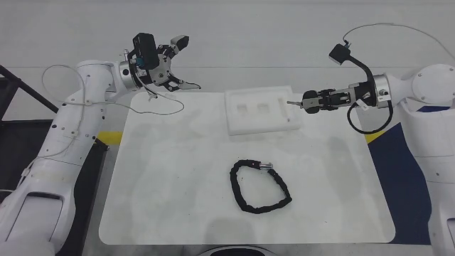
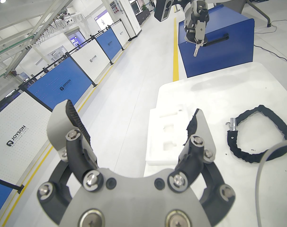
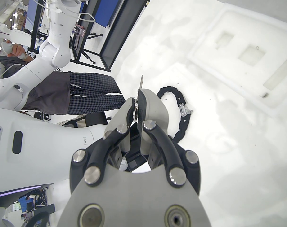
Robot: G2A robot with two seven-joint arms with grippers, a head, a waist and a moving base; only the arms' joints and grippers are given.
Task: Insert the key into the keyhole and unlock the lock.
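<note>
Over at the right pincer (image 3: 136, 100): clamped shut on the key (image 3: 141, 81), slim silver blade poking out past the ribbed black pads, held in the air above the right edge of the foam tray (image 1: 242, 124). At the left pincer (image 2: 132, 112): spread wide, gripping nothing, hanging off the far left corner of the tabletop (image 1: 178, 185). Nearer, mid-tabletop: the lock (image 1: 236, 185), lying flat, curled in a loop of black fabric-sleeved chain, shiny metal cylinder at its far side, well apart from the key. Tray just beyond: white, chalky, blocky, with rectangular recesses.
</note>
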